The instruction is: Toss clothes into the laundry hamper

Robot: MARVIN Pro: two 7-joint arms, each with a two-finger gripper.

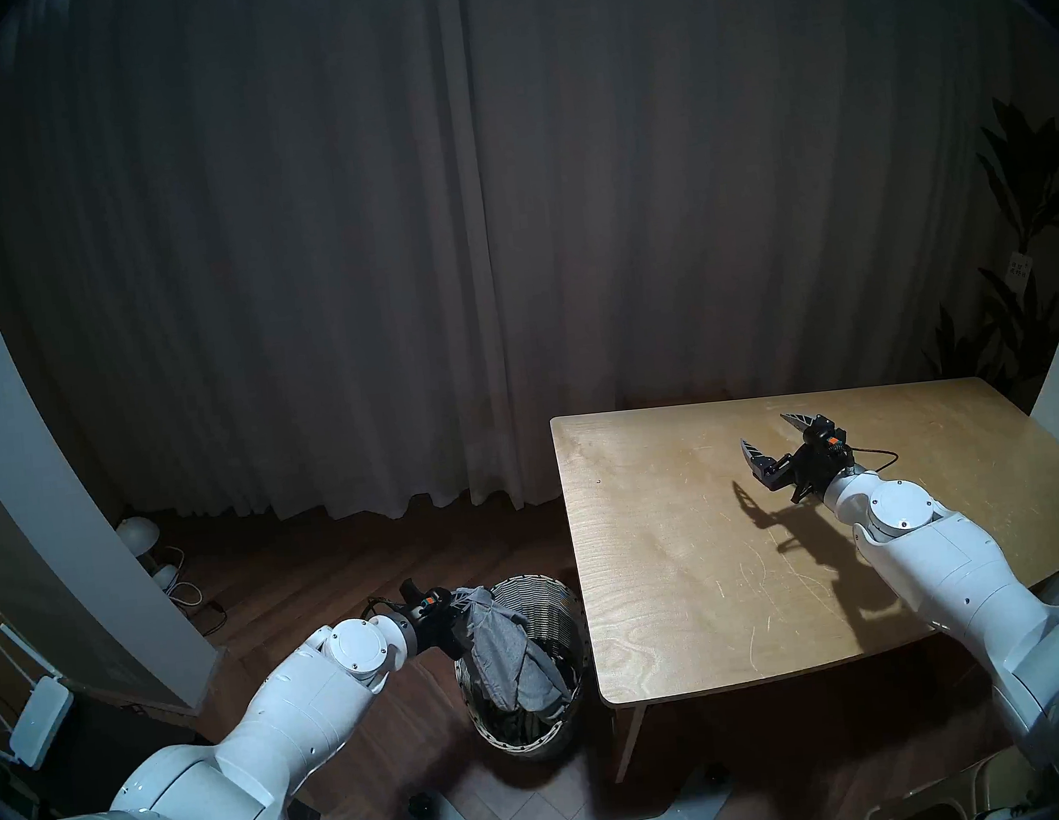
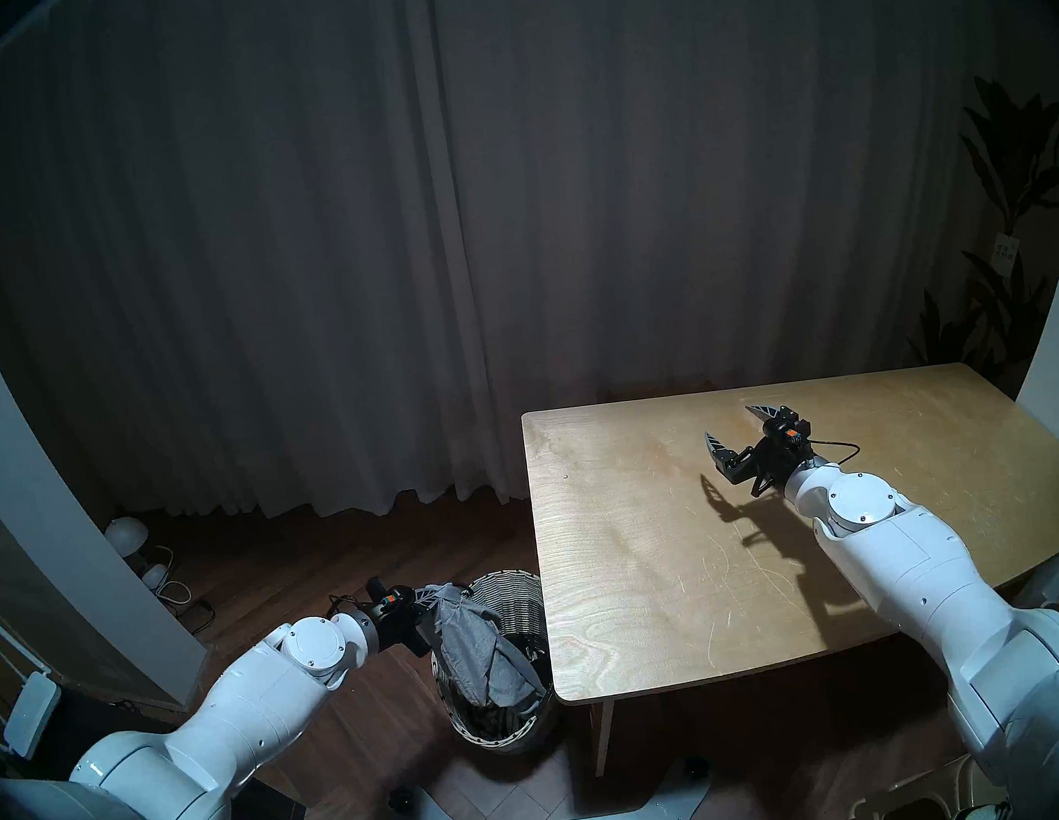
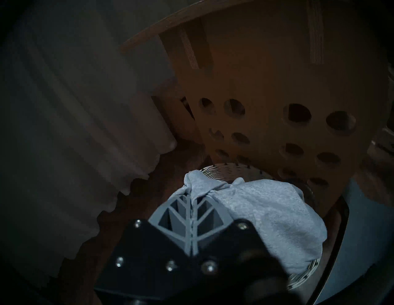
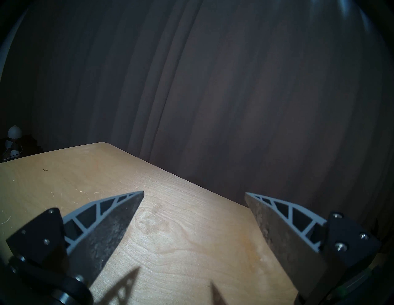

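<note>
- The laundry hamper (image 1: 553,595) is standing on the dark wood floor, just beside the near left corner of the wooden table (image 1: 668,566); its woven wall and pale rim are showing in both head views.
- The heather grey garment (image 1: 508,650) is hanging from above the hamper's left rim, and its lower folds are draping down into the hamper's mouth.
- Deeper in the hamper, darker cloth is lying under the grey folds; which garments these are cannot be told in the dim light.
- The left gripper (image 1: 462,605) is reaching over the hamper's left rim with its fingers pressed together, pinching a bunched edge of the grey garment.
- In the left wrist view, the grey garment (image 3: 266,213) is bulging out past the closed fingers (image 3: 181,215) and is covering much of the hamper's rim (image 3: 215,171).
- The right gripper (image 1: 772,436) is hovering over the far part of the table with its fingers spread wide, holding nothing.
- In the right wrist view, the two fingers (image 4: 106,221) are standing well apart above the bare tabletop (image 4: 170,234).
- No garment is lying on the table.
</note>
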